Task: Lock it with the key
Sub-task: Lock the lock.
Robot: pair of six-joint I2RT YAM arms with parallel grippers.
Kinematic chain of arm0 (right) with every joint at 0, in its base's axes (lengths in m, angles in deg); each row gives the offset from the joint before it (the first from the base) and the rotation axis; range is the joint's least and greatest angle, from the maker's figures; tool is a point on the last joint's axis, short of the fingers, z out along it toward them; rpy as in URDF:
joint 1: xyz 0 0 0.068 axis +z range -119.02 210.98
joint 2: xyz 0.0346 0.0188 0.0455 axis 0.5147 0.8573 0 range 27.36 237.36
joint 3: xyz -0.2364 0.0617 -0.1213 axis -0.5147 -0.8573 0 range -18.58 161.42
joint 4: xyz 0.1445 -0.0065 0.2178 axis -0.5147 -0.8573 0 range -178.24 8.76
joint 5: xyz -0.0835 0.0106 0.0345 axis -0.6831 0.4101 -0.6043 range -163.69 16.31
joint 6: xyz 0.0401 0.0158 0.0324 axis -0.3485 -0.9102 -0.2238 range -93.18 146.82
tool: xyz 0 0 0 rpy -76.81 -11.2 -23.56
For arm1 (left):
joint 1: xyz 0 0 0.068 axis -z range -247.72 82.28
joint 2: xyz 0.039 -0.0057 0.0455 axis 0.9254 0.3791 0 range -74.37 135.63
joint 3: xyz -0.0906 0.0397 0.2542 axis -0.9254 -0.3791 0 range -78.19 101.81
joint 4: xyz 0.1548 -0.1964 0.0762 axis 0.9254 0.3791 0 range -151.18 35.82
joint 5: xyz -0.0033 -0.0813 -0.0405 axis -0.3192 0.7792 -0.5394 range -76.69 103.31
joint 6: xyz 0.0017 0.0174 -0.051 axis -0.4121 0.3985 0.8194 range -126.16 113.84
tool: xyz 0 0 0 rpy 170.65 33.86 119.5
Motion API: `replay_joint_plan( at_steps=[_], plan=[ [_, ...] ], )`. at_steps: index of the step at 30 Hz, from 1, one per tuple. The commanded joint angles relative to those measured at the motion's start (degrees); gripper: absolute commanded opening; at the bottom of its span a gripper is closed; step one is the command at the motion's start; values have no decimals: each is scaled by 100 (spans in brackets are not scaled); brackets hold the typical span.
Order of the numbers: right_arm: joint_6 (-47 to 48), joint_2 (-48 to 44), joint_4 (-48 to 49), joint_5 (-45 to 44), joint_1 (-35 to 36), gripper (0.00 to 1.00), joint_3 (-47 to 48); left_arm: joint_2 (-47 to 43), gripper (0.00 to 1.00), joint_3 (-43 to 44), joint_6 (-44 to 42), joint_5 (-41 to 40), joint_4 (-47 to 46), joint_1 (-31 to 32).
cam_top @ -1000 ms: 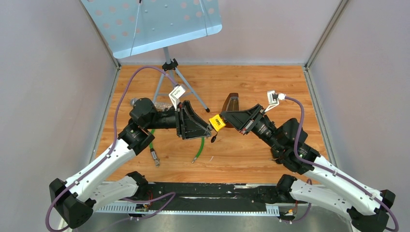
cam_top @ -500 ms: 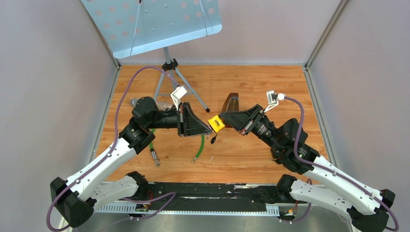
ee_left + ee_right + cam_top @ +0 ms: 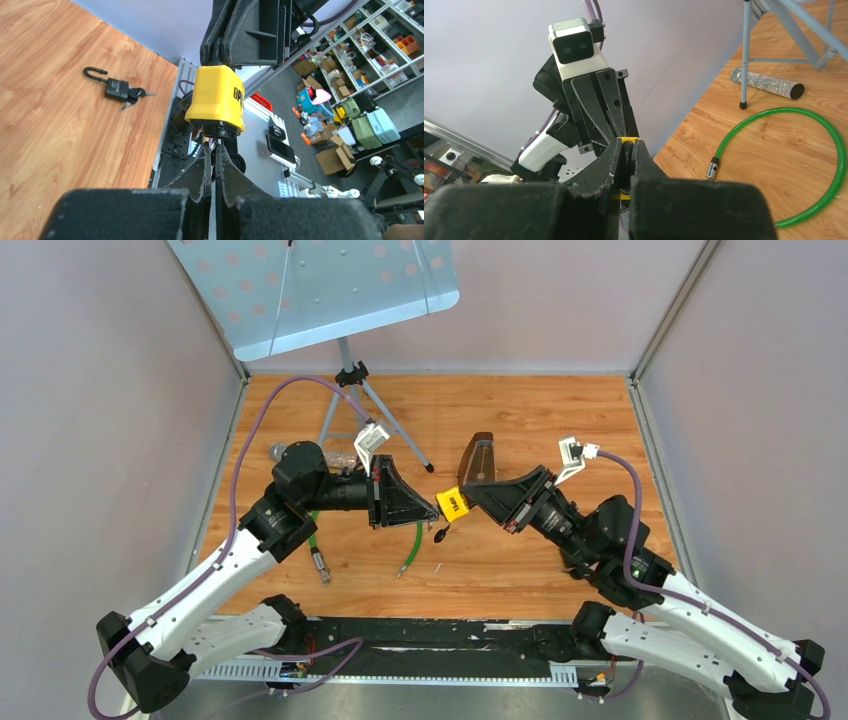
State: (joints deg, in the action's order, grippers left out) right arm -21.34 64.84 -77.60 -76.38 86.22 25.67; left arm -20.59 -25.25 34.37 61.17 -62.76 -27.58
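I find the left gripper [image 3: 215, 152] closed almost completely, its tips directly under the yellow padlock [image 3: 217, 100]. A thin dark sliver runs from the lock's underside into the pinch. I take it to be the key [image 3: 216, 145], but the wrist view is too tight there to be sure.

The right gripper [image 3: 625, 147] is clamped on the same padlock from the opposite side, and a strip of yellow shows between its fingers. Seen from above, the padlock hangs in the air over the middle of the table [image 3: 520, 410], between the two grippers, which meet tip to tip.

Off to one side, a black padlock [image 3: 117, 90] lies flat on the wood, apart from both arms. A green cable [image 3: 824, 150] lies in a loop under the left arm. Beyond it a glitter tube [image 3: 769, 84] rests beside a leg of the stand [image 3: 345, 375].
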Motion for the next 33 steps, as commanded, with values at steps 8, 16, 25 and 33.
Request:
replay_joint_plan(
  at_steps=[8,16,25,33],
  plan=[
    [501,-628,585,-975,-159,0,260,-398,0,0,-272,404,342,-121],
    [1555,-532,732,281,-156,0,488,-791,0,-112,-889,822,272,-120],
    [1678,-248,855,688,-154,0,672,-742,0,380,-1704,430,1502,-120],
    [554,432,1105,451,-153,0,601,-452,0,86,482,-82,-444,-120]
  ],
)
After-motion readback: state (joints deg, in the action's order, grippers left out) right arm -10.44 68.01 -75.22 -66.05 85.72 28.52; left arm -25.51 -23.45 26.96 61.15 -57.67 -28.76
